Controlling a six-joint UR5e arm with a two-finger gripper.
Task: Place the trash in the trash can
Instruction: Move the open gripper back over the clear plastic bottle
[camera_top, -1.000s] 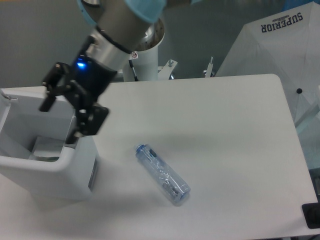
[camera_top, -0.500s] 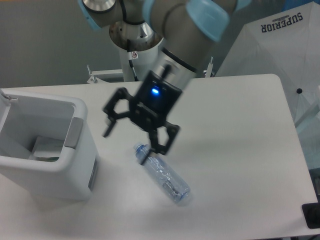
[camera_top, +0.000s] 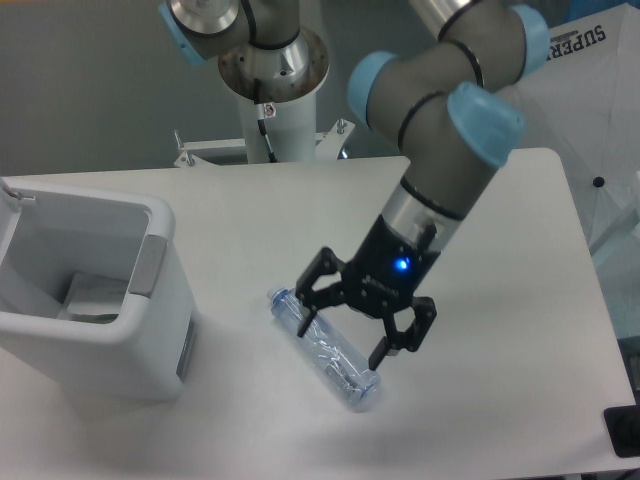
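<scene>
A crushed clear plastic bottle (camera_top: 326, 350) with a blue cap lies on the white table, running from upper left to lower right. My gripper (camera_top: 348, 330) hangs open directly over its middle, one finger (camera_top: 307, 297) to the bottle's upper left and the other (camera_top: 388, 352) to its lower right, with a blue light on the wrist. The white boxy trash can (camera_top: 150, 330) stands at the left edge of the table. A flat white packet (camera_top: 92, 296) lies at its bottom.
The arm's white base column (camera_top: 275, 120) rises behind the table's back edge. A white umbrella-like cover printed SUPERIOR (camera_top: 565, 80) stands off the table's right side. A small black object (camera_top: 622, 432) sits at the lower right corner.
The gripper has swung from above the trash can rightward across the table and come down over the bottle. It stays open. The bottle has not moved.
</scene>
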